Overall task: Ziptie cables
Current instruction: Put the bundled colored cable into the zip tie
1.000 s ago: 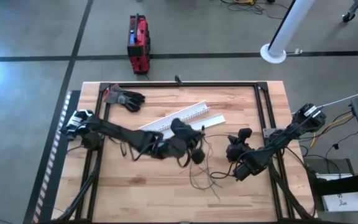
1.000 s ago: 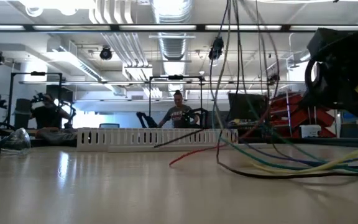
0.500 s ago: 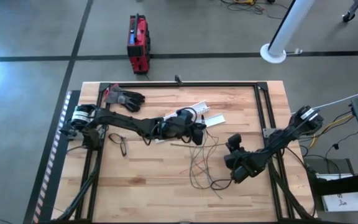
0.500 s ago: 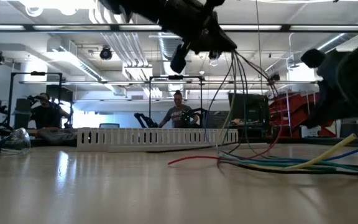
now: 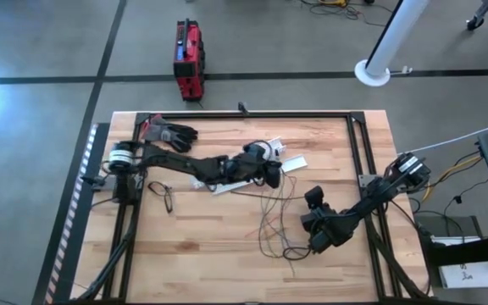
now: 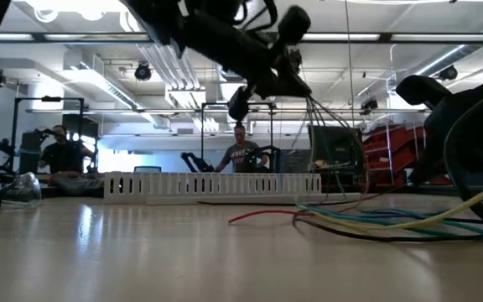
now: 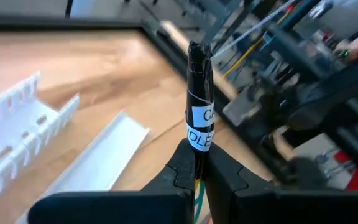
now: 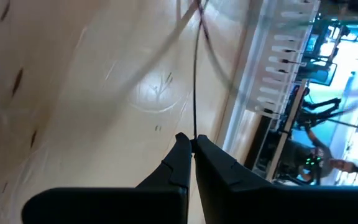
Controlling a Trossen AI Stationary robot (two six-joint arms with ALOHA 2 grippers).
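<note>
The cables (image 5: 276,216) are thin green, reddish and dark wires fanned out on the wooden table. Their bundled end (image 7: 199,93) is wrapped in black tape with a white label. My left gripper (image 5: 271,176) hovers mid-table beside the white channel (image 5: 248,159), shut on that bundle. In the low view the wires (image 6: 325,143) slope down from it to the table. My right gripper (image 5: 306,239) sits low at the wires' loose ends, shut on one thin dark wire (image 8: 194,81). My left gripper pinches the taped bundle just below the white label (image 7: 197,142) between its two fingers. The taped tip sticks out past the fingertips. The bundled end is lifted clear, and the wires hang slack down to the table. My right gripper pinches a single thin dark wire (image 8: 194,134) between its fingertips, close above the tabletop. The wire runs straight on from the fingertips toward the channel.
The white slotted channel (image 6: 208,184) and its flat lid (image 5: 293,164) lie at the table's far middle. A black glove (image 5: 173,134) lies at the far left. Black frame rails (image 5: 358,152) edge the table. A red case (image 5: 188,58) stands on the floor beyond.
My left gripper has carried the bundled end toward the table's far edge, next to the channel, and the wires now slope out from it instead of hanging straight down. My right gripper has moved toward the near edge and a little left.
</note>
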